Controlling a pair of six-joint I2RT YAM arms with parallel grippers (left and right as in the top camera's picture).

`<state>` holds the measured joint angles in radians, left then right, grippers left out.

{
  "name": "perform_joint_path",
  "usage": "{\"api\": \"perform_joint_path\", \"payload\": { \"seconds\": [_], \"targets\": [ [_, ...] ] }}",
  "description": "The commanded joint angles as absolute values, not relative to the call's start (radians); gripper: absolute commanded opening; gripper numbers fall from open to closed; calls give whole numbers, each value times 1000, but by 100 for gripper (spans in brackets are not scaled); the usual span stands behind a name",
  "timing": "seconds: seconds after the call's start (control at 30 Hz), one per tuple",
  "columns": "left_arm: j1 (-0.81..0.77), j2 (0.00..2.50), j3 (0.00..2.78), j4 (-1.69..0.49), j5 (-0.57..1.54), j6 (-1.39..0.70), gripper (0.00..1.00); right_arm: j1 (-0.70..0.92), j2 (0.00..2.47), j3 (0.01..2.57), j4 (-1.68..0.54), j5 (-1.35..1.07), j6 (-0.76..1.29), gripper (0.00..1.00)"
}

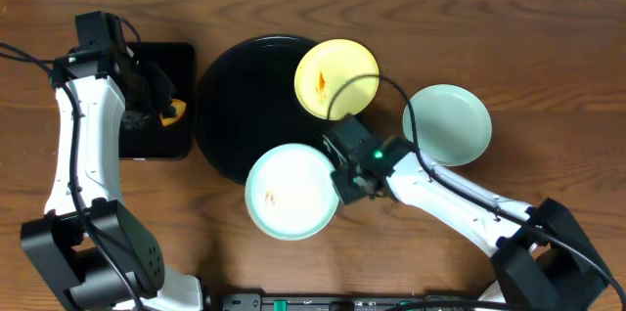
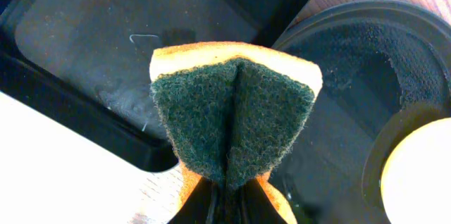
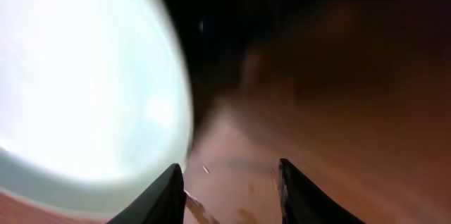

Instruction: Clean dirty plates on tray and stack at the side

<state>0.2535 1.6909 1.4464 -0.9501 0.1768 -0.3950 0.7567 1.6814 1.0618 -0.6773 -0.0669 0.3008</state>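
The round black tray (image 1: 227, 106) lies mid-table. A pale yellow plate (image 1: 336, 78) with an orange streak rests on its upper right rim. A pale blue-green plate (image 1: 291, 192) with an orange streak overlaps the tray's lower edge. A second blue-green plate (image 1: 447, 124) sits on the wood to the right. My right gripper (image 1: 344, 169) is open just right of the streaked blue-green plate (image 3: 77, 76); only bare table shows inside the right gripper (image 3: 229, 182). My left gripper (image 2: 225, 206) is shut on a folded orange sponge with a green scrub face (image 2: 232, 118).
A smaller rectangular black tray (image 1: 156, 101) lies left of the round one, under the left gripper (image 1: 161, 106) and sponge. The round tray's rim (image 2: 366, 20) and the yellow plate (image 2: 423, 175) show in the left wrist view. A cable arcs over the yellow plate.
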Motion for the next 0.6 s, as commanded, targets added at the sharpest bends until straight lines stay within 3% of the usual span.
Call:
{"api": "perform_joint_path", "payload": {
  "seconds": [0.0, 0.57],
  "targets": [
    [258, 1693, 1442, -960, 172, -390, 8, 759, 1682, 1120, -670, -50, 249, 42],
    [258, 1693, 1442, -961, 172, -390, 8, 733, 1714, 1130, -743, -412, 277, 48]
  ]
}}
